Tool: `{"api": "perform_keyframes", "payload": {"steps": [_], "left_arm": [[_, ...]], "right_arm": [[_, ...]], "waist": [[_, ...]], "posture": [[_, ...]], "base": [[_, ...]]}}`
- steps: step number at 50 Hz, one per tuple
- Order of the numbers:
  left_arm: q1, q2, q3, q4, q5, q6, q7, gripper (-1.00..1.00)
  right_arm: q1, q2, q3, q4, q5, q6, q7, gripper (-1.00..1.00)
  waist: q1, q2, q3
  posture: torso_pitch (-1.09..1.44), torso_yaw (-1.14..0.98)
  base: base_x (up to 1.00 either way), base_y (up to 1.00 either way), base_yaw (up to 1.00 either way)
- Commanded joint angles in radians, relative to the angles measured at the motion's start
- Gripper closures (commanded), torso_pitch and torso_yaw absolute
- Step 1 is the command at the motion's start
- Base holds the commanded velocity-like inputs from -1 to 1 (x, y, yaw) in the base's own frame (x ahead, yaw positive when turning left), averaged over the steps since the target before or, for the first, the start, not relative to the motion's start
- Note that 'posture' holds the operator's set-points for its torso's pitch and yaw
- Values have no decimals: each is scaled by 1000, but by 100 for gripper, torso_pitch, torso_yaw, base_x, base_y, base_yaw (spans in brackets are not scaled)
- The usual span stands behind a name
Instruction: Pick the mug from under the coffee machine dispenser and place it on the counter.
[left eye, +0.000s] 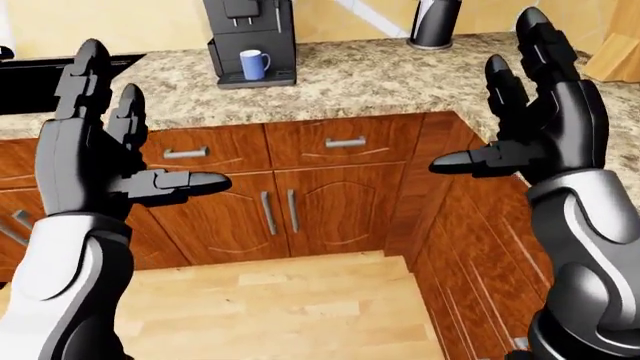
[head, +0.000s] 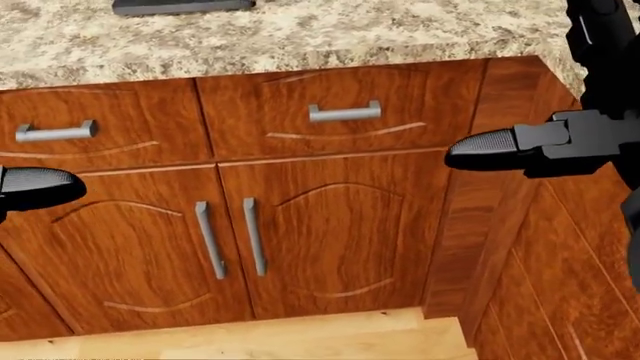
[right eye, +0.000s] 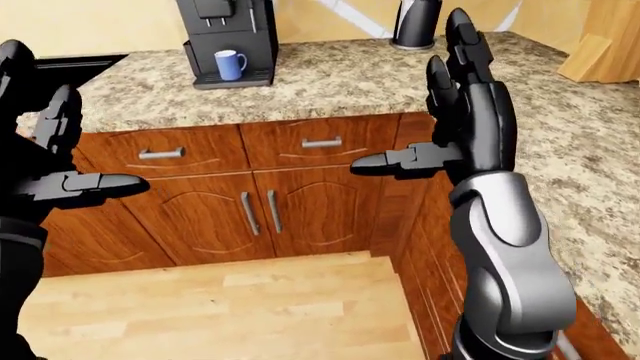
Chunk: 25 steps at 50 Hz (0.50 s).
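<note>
A blue mug (left eye: 254, 64) with a white inside stands on the drip tray of the black coffee machine (left eye: 248, 37), under its dispenser, at the top of the left-eye view. The machine sits on the speckled granite counter (left eye: 380, 79). My left hand (left eye: 125, 150) is raised at the left, open and empty. My right hand (left eye: 520, 112) is raised at the right, open and empty. Both hands are far short of the mug, above the floor and cabinets. The head view shows the thumb tips (head: 485, 150) and the cabinet fronts.
Wooden cabinets with metal handles (left eye: 275, 210) and drawers (left eye: 345, 142) run under the counter. A dark cylindrical container (left eye: 435, 22) stands at the top right. A black stove or sink (left eye: 30, 75) lies at the left. The counter turns a corner down the right side (right eye: 590, 172). Light wood floor (left eye: 280, 307) below.
</note>
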Motion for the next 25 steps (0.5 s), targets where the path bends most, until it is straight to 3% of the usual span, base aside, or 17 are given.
{"api": "perform_keyframes", "payload": {"steps": [1,2,3,4,10,12,14,15,17,19,23,25], "left_arm": [[-18,12,12,-11,4,-17,5,-100],[-18,12,13,-11,4,-16,5,-100],[-18,12,13,-12,4,-15,5,-100],[-18,12,13,-12,4,-15,6,-100],[-14,11,13,-13,5,-17,5,-100],[-13,10,13,-13,5,-18,5,-100],[-14,11,15,-12,5,-18,5,-100],[-13,11,15,-11,5,-18,5,-100],[-12,11,16,-13,5,-18,5,-100],[-12,12,18,-15,3,-17,5,-100],[-10,13,21,-14,2,-17,5,-100],[-11,15,24,-12,2,-19,6,-100]], "right_arm": [[-22,-5,-1,-15,4,-17,4,-100],[-22,-6,-1,-15,4,-17,4,-100],[-21,-5,1,-16,3,-18,4,-100],[-20,-5,2,-16,2,-20,5,-100],[-18,-5,2,-16,-1,-21,8,-100],[-17,-5,2,-18,-2,-20,9,-100],[-10,0,6,-20,-6,-26,9,-100],[-9,0,6,-21,-7,-27,10,-100],[-10,1,7,-23,-9,-22,11,-100],[-15,-1,4,-28,-6,-12,10,-100],[-11,1,7,-33,-9,-12,11,-100],[-15,1,5,-32,-10,-10,14,-100]], "waist": [[2,27,-25],[-1,33,-34],[9,13,-16],[5,14,-9],[13,-48,-6],[18,-76,-7],[20,-130,-19],[11,-102,-11],[17,-114,-14],[14,-105,-21],[10,-69,-5],[3,-37,-8]], "posture": [[0,0],[0,0],[0,0],[0,0],[0,0],[0,0],[0,0],[0,0],[0,0],[0,0],[0,0],[0,0]], "base": [[13,14,0],[12,16,0],[14,15,0],[16,14,0],[17,14,0],[18,13,0],[19,14,0],[19,13,0],[19,14,0],[19,16,0],[21,18,0],[22,20,0]]}}
